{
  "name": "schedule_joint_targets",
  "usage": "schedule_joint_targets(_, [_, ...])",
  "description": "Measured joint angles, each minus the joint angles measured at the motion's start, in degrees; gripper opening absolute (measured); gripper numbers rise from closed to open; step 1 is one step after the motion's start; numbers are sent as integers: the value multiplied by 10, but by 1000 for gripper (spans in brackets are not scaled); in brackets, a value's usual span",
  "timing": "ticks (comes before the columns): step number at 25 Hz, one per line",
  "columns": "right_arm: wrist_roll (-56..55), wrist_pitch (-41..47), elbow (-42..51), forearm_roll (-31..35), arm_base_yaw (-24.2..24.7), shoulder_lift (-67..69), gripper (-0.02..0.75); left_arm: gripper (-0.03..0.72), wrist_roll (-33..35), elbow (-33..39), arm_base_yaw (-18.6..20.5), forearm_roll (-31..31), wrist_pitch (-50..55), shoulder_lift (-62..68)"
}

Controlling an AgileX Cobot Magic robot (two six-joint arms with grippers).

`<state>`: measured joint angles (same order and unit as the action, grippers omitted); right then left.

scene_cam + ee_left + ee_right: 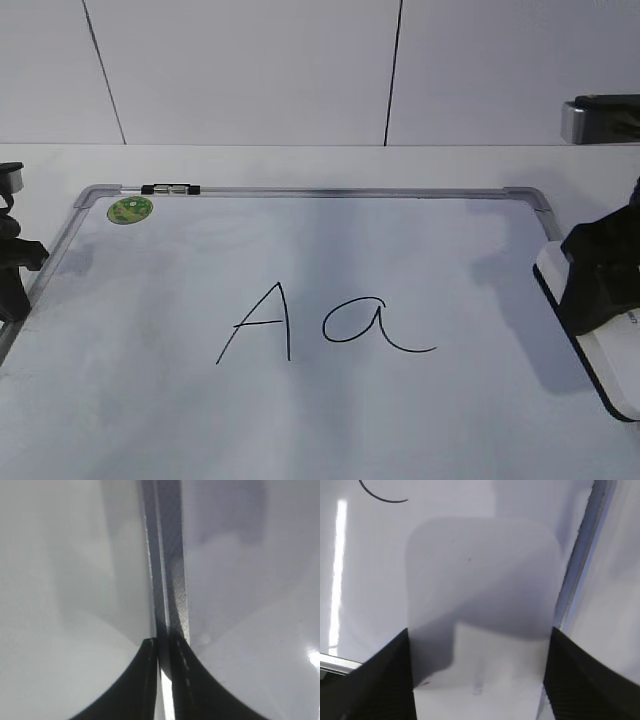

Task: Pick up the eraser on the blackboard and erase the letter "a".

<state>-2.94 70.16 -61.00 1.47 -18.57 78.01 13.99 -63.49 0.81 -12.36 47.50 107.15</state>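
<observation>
The blackboard point(430, 420) is a white board with a grey frame, lying flat. The letter "a" point(365, 322) is at its middle, right of a capital "A" point(262, 322). The eraser point(608, 368), a white block with a dark underside, is at the board's right edge. My right gripper point(600, 285) holds it; in the right wrist view both jaws point(479, 630) press the sides of the eraser point(485, 595), and a bit of the "a" stroke point(380, 499) shows at top left. My left gripper point(12, 270) is shut and empty over the left frame rail point(170, 555), jaws point(165, 642) almost touching.
A round green sticker point(130, 210) and a small black clip point(170, 188) sit at the board's far left corner. The grey and black thing at the back right is part of my right arm. The board's right frame rail point(582, 555) runs beside the eraser.
</observation>
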Motion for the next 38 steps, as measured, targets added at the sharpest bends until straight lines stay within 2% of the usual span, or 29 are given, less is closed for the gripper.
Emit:
schedule_joint_targets(9, [3,-26,-48,0,-73,75,555,46,-1,0,0,0,1,0])
schedule_joint_targets(19, [20,-71,-159,-4,-113,240,555,46,-1,0,0,-1,1,0])
schedule_joint_targets(28, [29,-78,-243,0,-149,357,555,46,-1,0,0,-2,1,0])
schedule_joint_targets(38, [84,-75,-251,77,-154,383,555,46,-1,0,0,-2,1,0])
